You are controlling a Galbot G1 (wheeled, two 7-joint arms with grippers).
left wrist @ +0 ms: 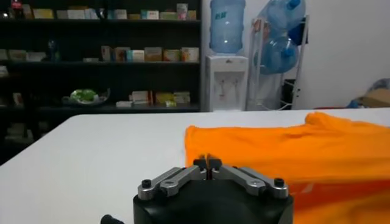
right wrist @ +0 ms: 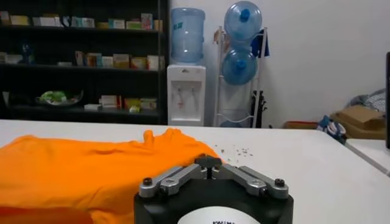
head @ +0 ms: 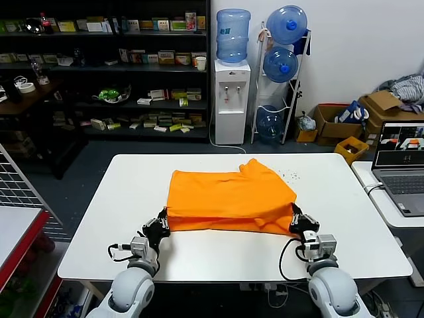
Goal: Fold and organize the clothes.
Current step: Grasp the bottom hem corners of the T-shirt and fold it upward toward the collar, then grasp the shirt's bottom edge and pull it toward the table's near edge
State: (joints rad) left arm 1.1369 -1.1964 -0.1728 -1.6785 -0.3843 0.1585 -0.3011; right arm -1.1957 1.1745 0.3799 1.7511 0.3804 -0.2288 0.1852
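1. On the white table (head: 93,218), the orange T-shirt (head: 228,199) lies at centre, already doubled over: an upper layer is still held up off a lower one along the near edge.
2. My left gripper (head: 159,227) sits at the shirt's 8 o'clock corner, jaws closed; the left wrist view shows a sliver of orange fabric pinched at the tips.
3. My right gripper (head: 300,221) sits at the 4 o'clock corner, jaws closed; whether it pinches cloth, I cannot tell.
4. Progress judgement: one fold appears nearly made. Remaining: further folds to compact the shirt, then smoothing the ruffled 12 o'clock edge and tidy placement.
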